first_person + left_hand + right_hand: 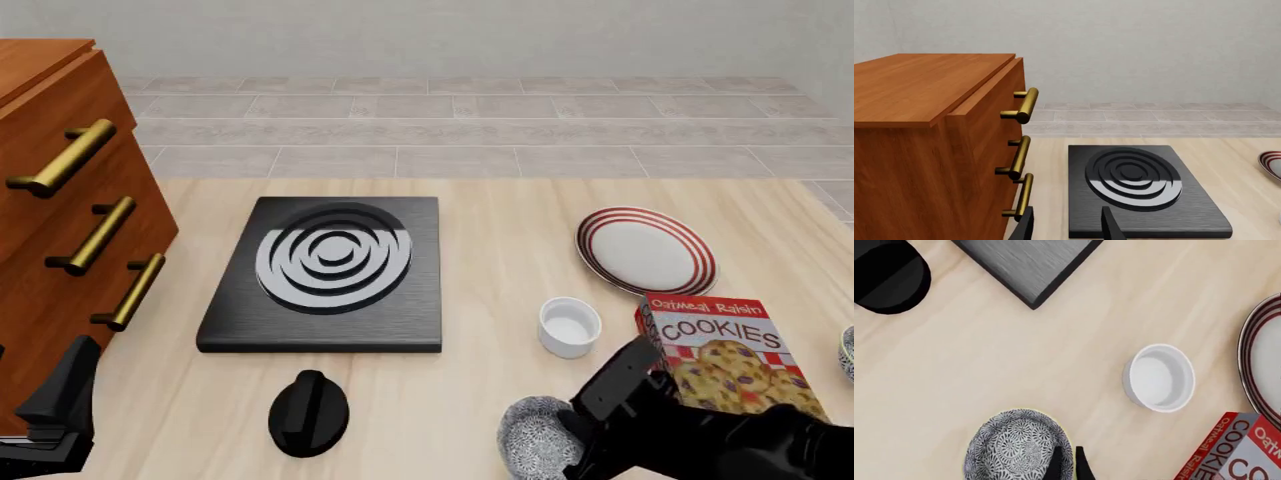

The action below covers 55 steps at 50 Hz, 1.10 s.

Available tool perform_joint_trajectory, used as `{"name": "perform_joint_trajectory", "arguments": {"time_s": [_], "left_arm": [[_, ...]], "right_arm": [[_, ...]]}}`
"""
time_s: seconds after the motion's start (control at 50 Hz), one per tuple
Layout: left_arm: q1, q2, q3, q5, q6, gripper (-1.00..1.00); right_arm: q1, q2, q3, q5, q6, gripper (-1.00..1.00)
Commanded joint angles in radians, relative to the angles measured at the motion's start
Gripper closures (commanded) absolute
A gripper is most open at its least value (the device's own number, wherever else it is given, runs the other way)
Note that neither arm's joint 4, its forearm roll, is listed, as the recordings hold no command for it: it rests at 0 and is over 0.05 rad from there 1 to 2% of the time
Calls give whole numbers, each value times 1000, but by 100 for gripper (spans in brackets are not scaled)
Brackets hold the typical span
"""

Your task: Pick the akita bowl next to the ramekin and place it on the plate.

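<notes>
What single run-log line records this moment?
phase: grasping | right gripper: on rim of speckled grey akita bowl | white ramekin: beside | red-striped plate: bare | left gripper: open, idle

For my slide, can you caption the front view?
Right gripper at akita bowl; ramekin and plate sit beyond.

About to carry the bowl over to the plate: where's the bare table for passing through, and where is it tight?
Bare wood lies between the stove block and the ramekin, and ahead of the akita bowl. It is crowded at the right: cookie box, ramekin and plate sit close together.
</notes>
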Motion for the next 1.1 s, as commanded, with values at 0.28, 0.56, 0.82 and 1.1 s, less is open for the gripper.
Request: {"name": "perform_joint_trajectory", "arguments": {"time_s": [0.28, 0.56, 0.82, 1.1], "left_arm": [[0, 0, 0, 0, 0, -100], [0, 0, 0, 0, 0, -100], [0, 0, 0, 0, 0, -100], [0, 0, 0, 0, 0, -100]], "right_arm": [[29, -112, -64, 138, 14, 100], [53, -197, -96, 223, 42, 100], [56, -262, -137, 278, 142, 100], [26, -313, -191, 315, 257, 100]]}}
